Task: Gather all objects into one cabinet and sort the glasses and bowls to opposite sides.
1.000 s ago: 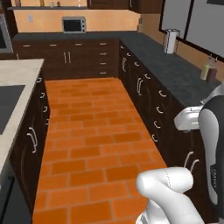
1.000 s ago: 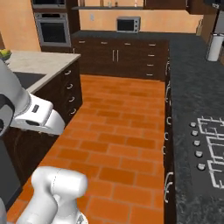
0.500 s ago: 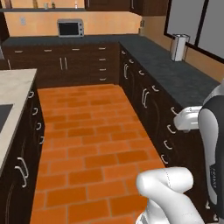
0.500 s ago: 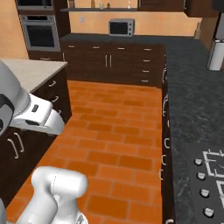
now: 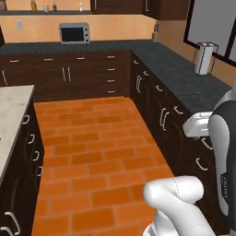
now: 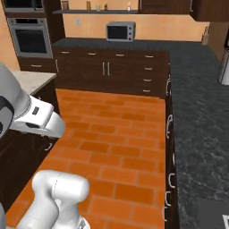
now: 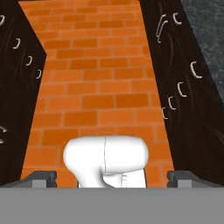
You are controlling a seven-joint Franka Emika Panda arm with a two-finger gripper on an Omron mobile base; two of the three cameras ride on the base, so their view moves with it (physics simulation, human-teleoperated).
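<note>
The dark counter [image 5: 170,69] carries a silver microwave [image 5: 74,33] and a metal canister [image 5: 203,58].

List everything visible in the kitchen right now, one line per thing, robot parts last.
Microwave: one, silver with dark door, on the back counter.
Wall oven: one, steel, built into the tall unit left of the back counter.
Paper towel roll: one, white in a metal holder, on the right-hand counter near the window.
Small jars: several, too small to count surely, on the thin wall shelf above the microwave.
Counter: one, dark speckled, along the back and right side.
Island top: one, pale stone, at the left.
Base cabinets: dark brown, metal handles, under all counters.
Floor: orange brick.
Gripper: one, dark finger tips, jaws wide open, nothing between them, pointing down at the floor.
</note>
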